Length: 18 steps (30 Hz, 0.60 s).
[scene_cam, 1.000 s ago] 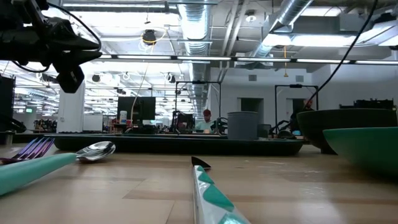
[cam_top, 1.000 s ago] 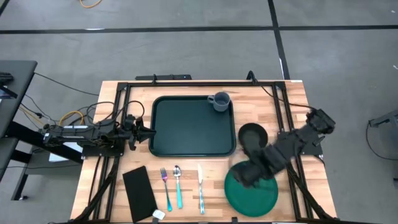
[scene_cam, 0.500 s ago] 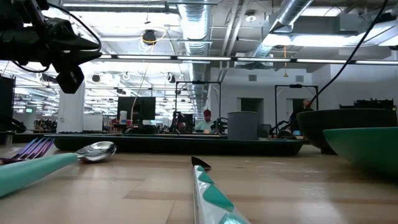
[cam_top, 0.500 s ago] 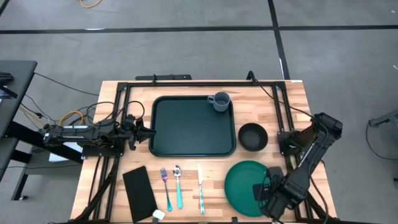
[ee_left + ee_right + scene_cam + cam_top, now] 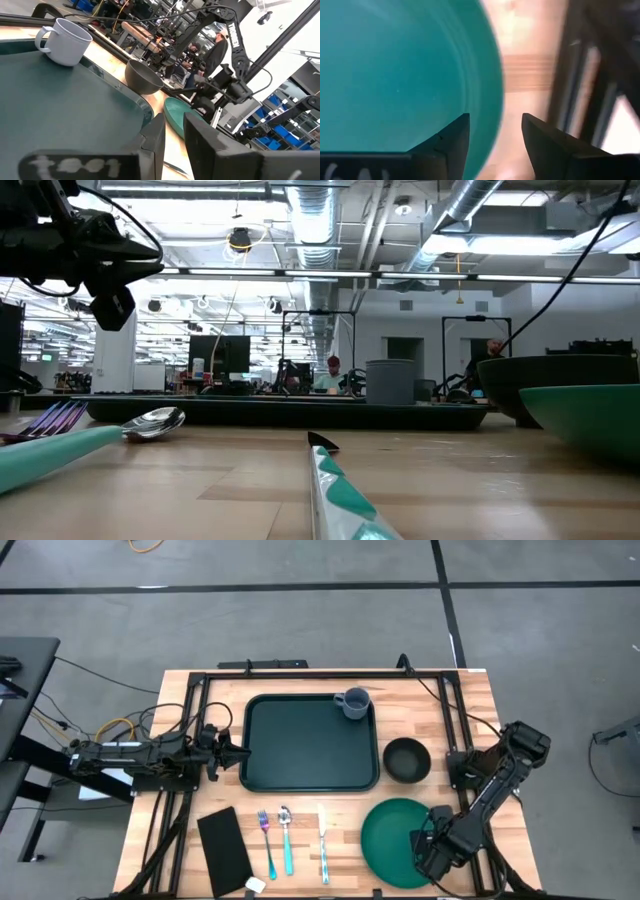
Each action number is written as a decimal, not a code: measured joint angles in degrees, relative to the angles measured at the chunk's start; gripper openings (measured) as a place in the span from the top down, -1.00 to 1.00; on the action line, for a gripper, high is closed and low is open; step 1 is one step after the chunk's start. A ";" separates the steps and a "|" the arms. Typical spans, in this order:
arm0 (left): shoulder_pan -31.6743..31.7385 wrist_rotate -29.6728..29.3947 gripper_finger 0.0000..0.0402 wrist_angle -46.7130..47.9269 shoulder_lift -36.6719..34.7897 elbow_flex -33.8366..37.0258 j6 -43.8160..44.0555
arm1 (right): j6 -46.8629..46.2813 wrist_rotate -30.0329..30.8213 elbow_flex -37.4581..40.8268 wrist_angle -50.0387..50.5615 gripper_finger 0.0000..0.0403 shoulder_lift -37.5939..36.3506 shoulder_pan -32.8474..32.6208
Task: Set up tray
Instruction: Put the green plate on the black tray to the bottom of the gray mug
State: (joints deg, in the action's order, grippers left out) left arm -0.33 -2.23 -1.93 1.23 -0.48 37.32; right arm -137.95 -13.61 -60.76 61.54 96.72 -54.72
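The dark green tray [image 5: 310, 740] lies flat mid-table, with a grey mug [image 5: 353, 702] standing in its far right corner. A round green plate [image 5: 390, 838] lies near the table's near right corner, and a black bowl [image 5: 406, 759] stands right of the tray. My right gripper [image 5: 430, 852] hangs open at the plate's right rim; in its wrist view [image 5: 495, 132] one finger stands over the plate's inside and one over the table outside. My left gripper [image 5: 232, 750] waits level beside the tray's left edge, open by a narrow gap [image 5: 173, 145].
A black napkin [image 5: 223, 850], a fork [image 5: 266, 840], a spoon [image 5: 287, 838] and a knife [image 5: 322, 840] lie in a row along the near edge, left of the plate. Black frame rails [image 5: 460, 730] run along the table's sides. The tray's floor holds only the mug.
My right gripper has swung from the plate's far edge, by the bowl, across to the plate's near right rim, turning about as the arm folded back. The plate, bowl and tray have stayed in place.
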 joint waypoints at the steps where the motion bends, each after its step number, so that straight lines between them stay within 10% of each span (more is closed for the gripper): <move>1: 0.00 0.01 0.72 0.00 0.00 -0.01 0.00 | -0.01 -0.02 0.95 -1.59 0.17 0.01 -0.13; 18: 0.00 -0.05 0.72 -0.02 0.00 -0.01 1.55 | 1.06 -1.34 7.90 -15.05 0.51 -0.21 -0.52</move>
State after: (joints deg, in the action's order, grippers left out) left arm -0.33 -2.28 -1.96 1.23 -0.49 38.87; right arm -136.89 -14.95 -52.86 46.50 96.51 -55.24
